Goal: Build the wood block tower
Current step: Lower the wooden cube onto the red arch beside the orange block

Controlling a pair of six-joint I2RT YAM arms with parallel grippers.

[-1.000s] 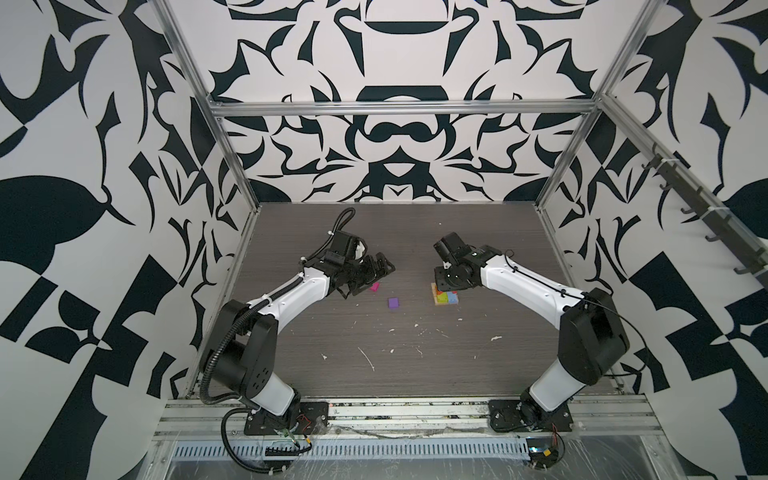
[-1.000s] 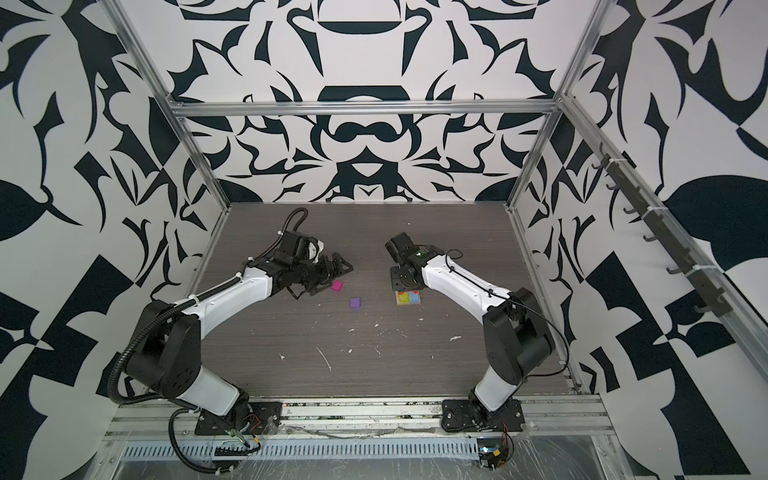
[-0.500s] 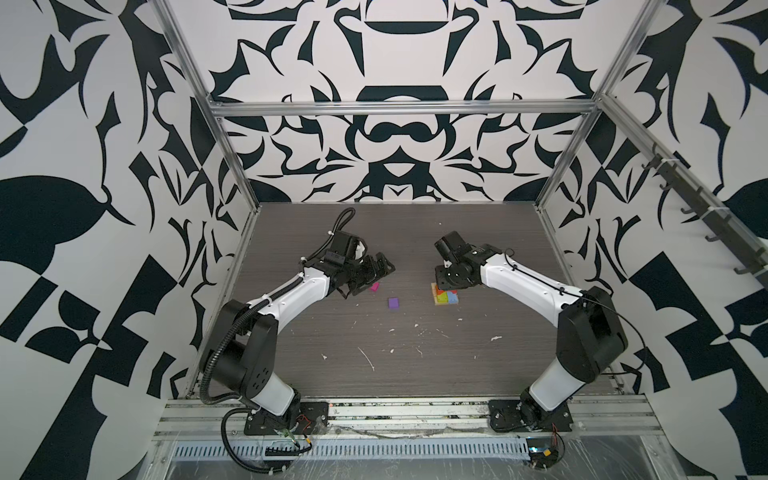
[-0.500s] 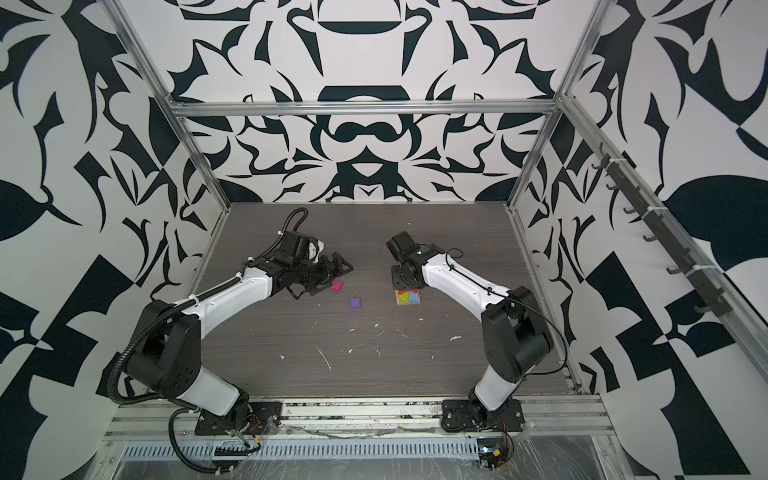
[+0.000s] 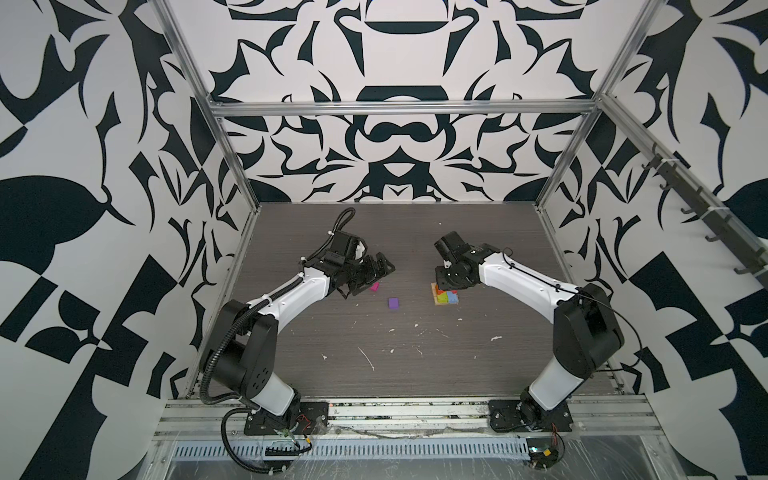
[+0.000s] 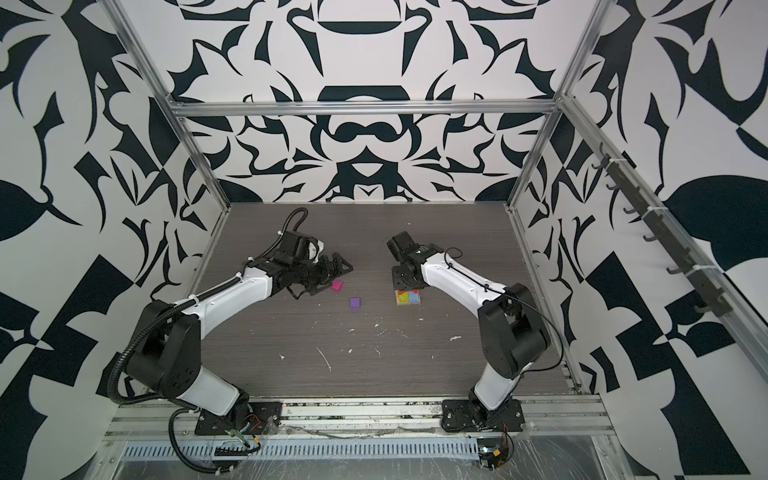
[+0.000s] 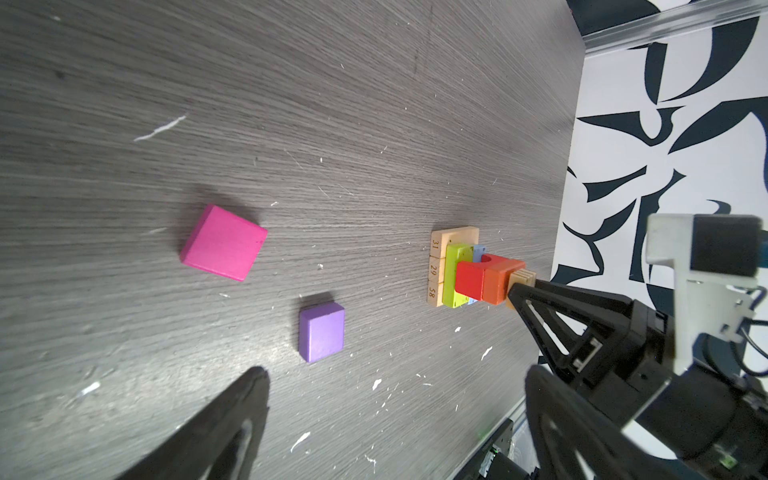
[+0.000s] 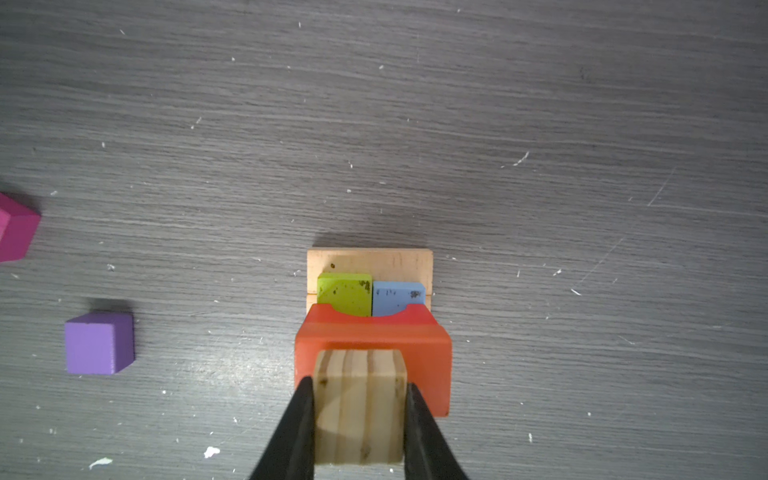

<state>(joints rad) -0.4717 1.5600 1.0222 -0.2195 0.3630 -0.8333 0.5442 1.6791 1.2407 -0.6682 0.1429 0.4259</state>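
Right claw (image 8: 358,388) points down over the wood block tower (image 5: 451,298), right of centre on the worktop (image 7: 332,104), pinching a ridged tan block (image 8: 359,415) against its orange block (image 7: 496,286); left claw (image 7: 397,370) spread, hovering low; both arms placed as a second ago; magenta cube (image 7: 224,243) and purple cube (image 7: 321,332) lie loose between them.

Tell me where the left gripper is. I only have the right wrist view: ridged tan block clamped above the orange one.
Observer: The left gripper hangs open by the magenta cube, holding nothing.
Operator: Any gap under the ridged tan block?
Observer: None visible side-on in the left wrist view; it meets the orange block.
Operator: Base build?
Observer: The tan base is three strips side by side, marked 31, 29, 58.
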